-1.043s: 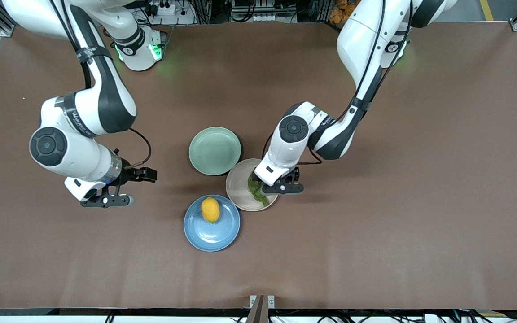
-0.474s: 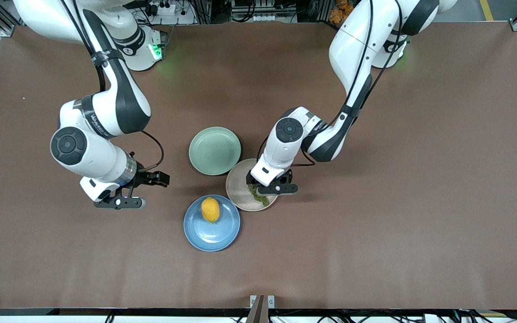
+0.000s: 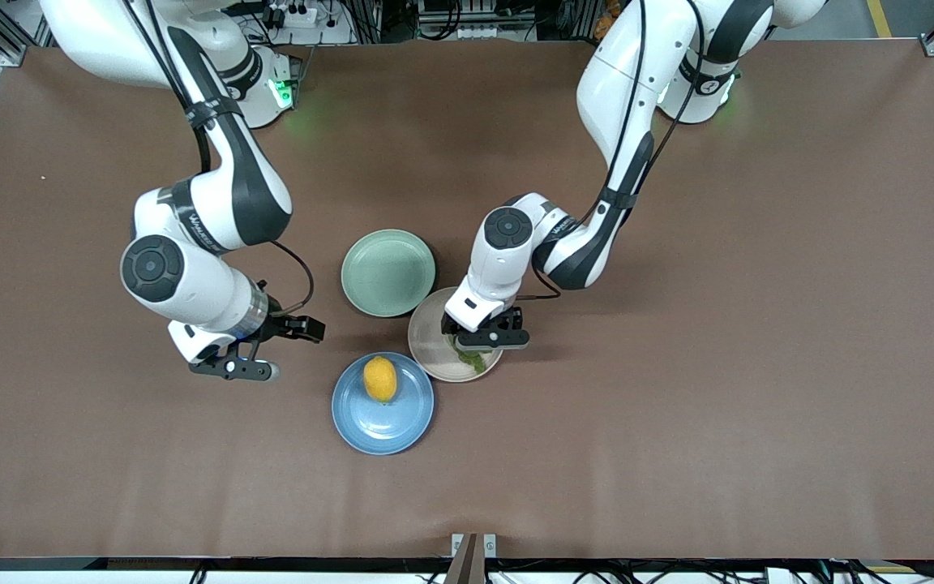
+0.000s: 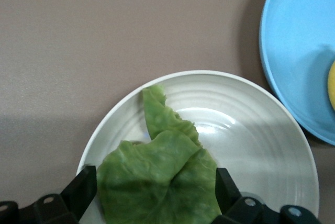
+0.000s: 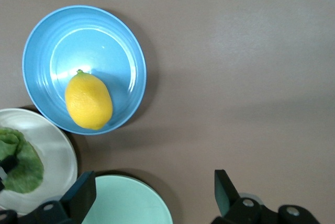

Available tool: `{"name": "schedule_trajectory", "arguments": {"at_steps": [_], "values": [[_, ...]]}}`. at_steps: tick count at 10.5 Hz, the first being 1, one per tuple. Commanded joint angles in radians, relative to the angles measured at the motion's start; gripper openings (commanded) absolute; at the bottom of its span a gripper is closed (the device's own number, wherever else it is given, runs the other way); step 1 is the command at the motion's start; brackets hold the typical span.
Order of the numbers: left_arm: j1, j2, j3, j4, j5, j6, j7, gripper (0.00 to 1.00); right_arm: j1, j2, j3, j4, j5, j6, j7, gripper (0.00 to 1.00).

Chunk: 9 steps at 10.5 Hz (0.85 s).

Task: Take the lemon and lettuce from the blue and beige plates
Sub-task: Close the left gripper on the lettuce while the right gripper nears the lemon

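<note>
Toward the middle left of the front view, the right hand [image 3: 233,369] has slid closer to the blue plate [image 3: 402,422] and hangs over bare bench [image 3: 678,454], fingers apart, the lemon [image 3: 380,379] untouched on that plate. At centre, the left hand [image 3: 475,339] has dropped lower onto the beige plate [image 3: 434,357]; its fingers stand apart on either side of the lettuce [image 4: 157,182], so a pinch looks imminent. Just above, a green plate [image 3: 388,272] tucks against the beige one, crowding neither reach.
</note>
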Motion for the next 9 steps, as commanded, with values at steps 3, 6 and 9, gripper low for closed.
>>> {"name": "schedule_trajectory", "arguments": {"at_steps": [3, 6, 9], "values": [[-0.014, 0.027, 0.020, 0.021, 0.025, 0.034, -0.066, 1.00, 0.037, 0.051, -0.004, 0.020, 0.044, 0.068, 0.060, 1.00], [-0.014, 0.036, 0.020, 0.021, 0.025, 0.057, -0.066, 1.00, 0.057, 0.085, -0.004, 0.043, 0.070, 0.068, 0.142, 1.00], [-0.021, 0.045, 0.023, 0.021, 0.027, 0.068, -0.066, 1.00, 0.080, 0.122, -0.004, 0.049, 0.076, 0.126, 0.204, 1.00]]}}
